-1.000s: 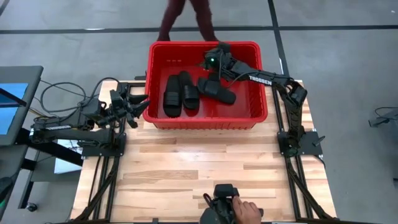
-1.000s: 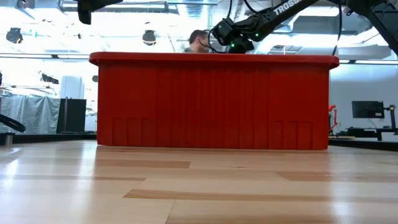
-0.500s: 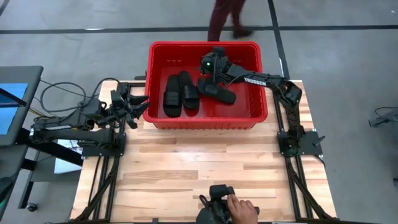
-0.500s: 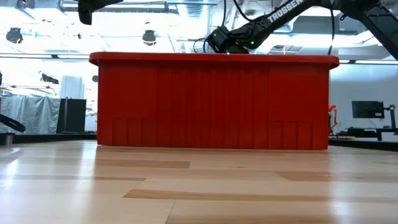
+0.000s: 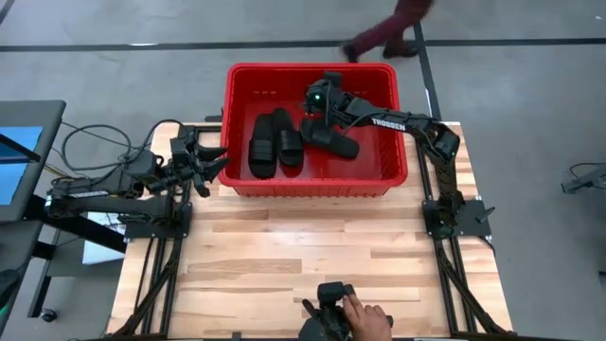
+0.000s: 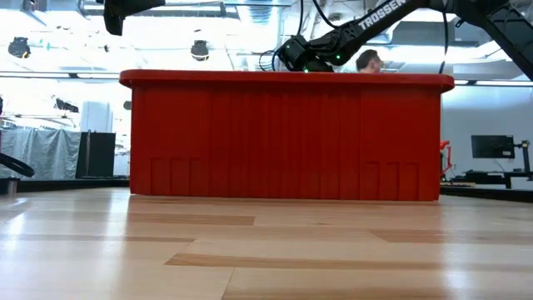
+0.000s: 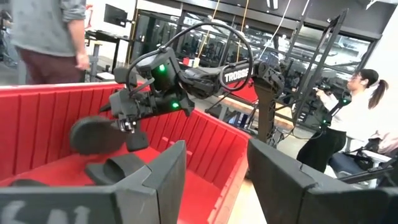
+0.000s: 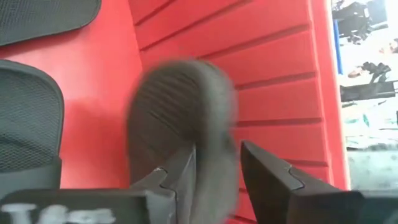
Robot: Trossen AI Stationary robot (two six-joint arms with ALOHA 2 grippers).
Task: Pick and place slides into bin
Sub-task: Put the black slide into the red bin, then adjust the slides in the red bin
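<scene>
My right gripper (image 7: 129,122) inside the big ribbed red plastic bin (image 5: 383,180) — fingers opening at a black ribbed-sole slide sandal (image 8: 180,118), three more sandals (image 5: 276,140) lying below toward seven o'clock, left gripper (image 5: 210,163) parted, empty, at the bin's nine o'clock wall.

White lettering "TROSSEN" on the right arm's forearm link (image 5: 389,123), high view. Same lettering on the right arm (image 6: 385,12) in the low view, reading "TROSSEN", its end cut off by the picture's top edge. Partial white letters "TROSS" on that arm (image 7: 236,76) in the left wrist view. No other readable text, number or label.
</scene>
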